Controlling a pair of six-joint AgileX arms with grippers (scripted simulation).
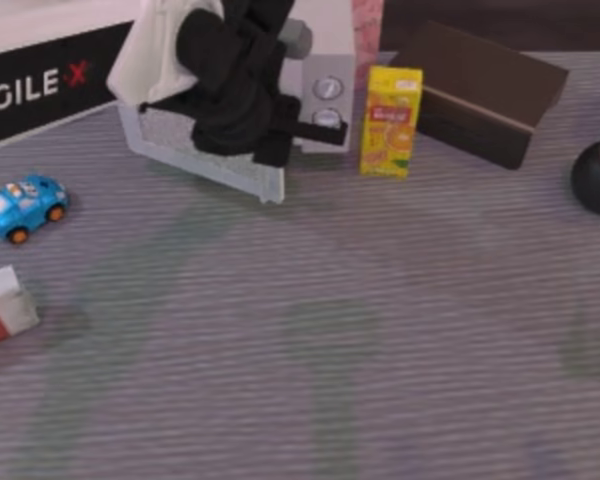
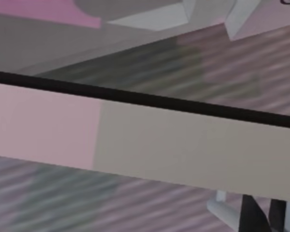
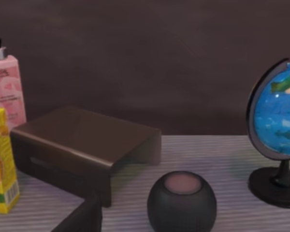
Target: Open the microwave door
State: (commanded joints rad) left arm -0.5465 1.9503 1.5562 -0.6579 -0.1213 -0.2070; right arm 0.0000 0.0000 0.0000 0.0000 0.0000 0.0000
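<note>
The light-grey microwave stands at the back of the table, its knobs facing forward. The microwave door, with a speckled mesh window, stands swung out toward the table's left front. My left arm reaches over it, and my left gripper is behind the door near its free edge. The left wrist view is filled by the door's edge, seen very close as a pale band. My right gripper is out of the top view and shows only as a dark shape in its own wrist view.
A yellow juice carton stands just right of the microwave. Beyond it are a brown box and a dark round speaker. A blue toy car and a red-and-white carton lie at the left. A globe stands far right.
</note>
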